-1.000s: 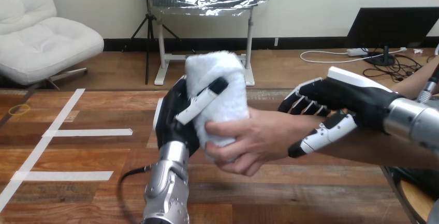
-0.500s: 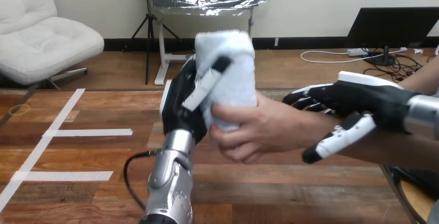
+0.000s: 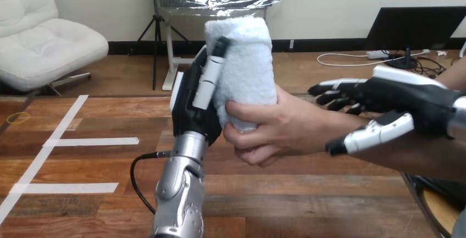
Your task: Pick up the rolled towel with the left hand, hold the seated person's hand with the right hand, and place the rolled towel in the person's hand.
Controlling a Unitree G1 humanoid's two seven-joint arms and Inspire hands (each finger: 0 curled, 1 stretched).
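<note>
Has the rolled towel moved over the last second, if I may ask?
Yes: the rolled towel has risen and drifted slightly right, judged against the white tape.

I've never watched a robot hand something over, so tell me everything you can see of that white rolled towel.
The rolled towel is white, thick and fluffy, like terry cloth, wound into a plump cylinder. It stands almost upright, raised above the table. The robot's left hand is opening to let go of it at the view's left, with the thumb lying up across its front. The person's hand curls round its lower end from the right, so both hands are on it.
</note>
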